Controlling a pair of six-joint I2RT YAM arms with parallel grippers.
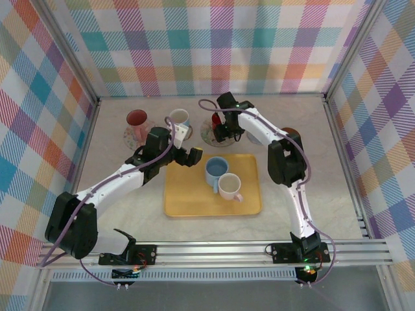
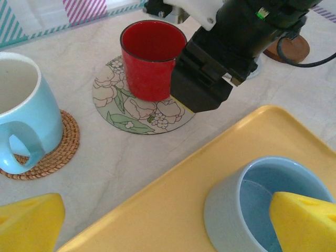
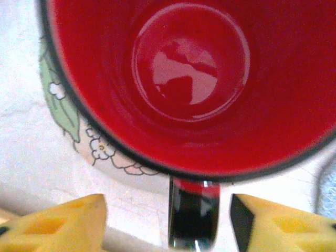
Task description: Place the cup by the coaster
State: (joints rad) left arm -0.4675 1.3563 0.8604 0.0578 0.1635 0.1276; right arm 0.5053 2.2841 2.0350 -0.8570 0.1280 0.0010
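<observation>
The red cup (image 3: 189, 79) stands upright on a round floral coaster (image 3: 62, 105). Its dark handle (image 3: 194, 216) lies between the yellow fingers (image 3: 58, 223) of my right gripper (image 3: 168, 226), with a gap on each side, so the gripper is open. From above, the red cup (image 1: 218, 122) sits on the floral coaster (image 1: 209, 137) at the back middle, the right gripper (image 1: 227, 131) right beside it. My left gripper (image 1: 189, 156) hangs open over the yellow tray's (image 1: 178, 207) far left corner, next to a blue cup (image 2: 233, 207).
The tray holds the blue cup (image 1: 216, 170) and a cream cup (image 1: 229, 186). A pink cup (image 1: 137, 120) stands on a floral coaster at the back left. A light-blue mug (image 2: 21, 105) sits on a wicker coaster (image 2: 65, 147). A brown coaster (image 1: 292, 134) lies to the right.
</observation>
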